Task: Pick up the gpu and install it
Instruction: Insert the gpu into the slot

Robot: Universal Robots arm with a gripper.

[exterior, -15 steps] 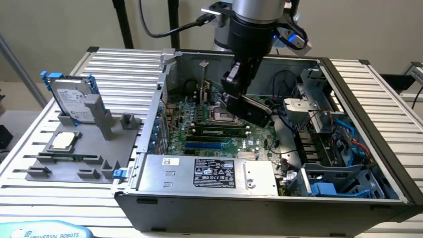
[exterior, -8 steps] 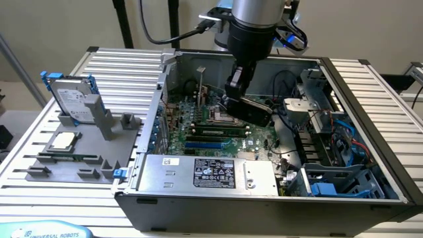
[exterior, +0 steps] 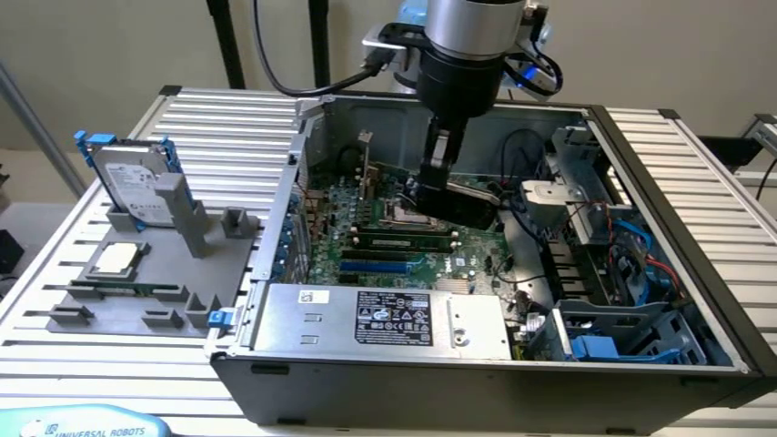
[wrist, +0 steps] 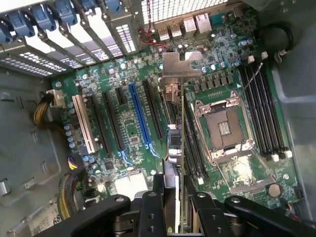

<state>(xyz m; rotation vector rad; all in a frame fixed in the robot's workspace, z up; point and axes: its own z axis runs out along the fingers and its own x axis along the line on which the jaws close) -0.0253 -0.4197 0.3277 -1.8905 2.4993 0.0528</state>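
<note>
Holding the gpu (exterior: pixel 469 207) on edge inside the pc case (exterior: pixel 675 187), the end effector (wrist: pixel 176 191) is clamped on the card, just abv the motherboard (exterior: pixel 364 229), bracket twd the rear slots, prob. to line its edge up w/ a slot.

Notes on surfaces:
- The gpu (exterior: pixel 468 208) had a black face, probably matt plastic. Its bracket (wrist: pixel 180 66) was bare bright metal.
- The motherboard (wrist: pixel 128 126) was green lacquered board, slightly glossy.
- The case (exterior: pixel 486 387) was smooth grey painted sheet metal.
- The table (exterior: pixel 206 118) was ribbed aluminium with a dull sheen.
- The holder (exterior: pixel 122 305) was matt grey plastic.
- The hard drive (exterior: pixel 127 182) had a shiny metal lid and blue plastic rails.
</note>
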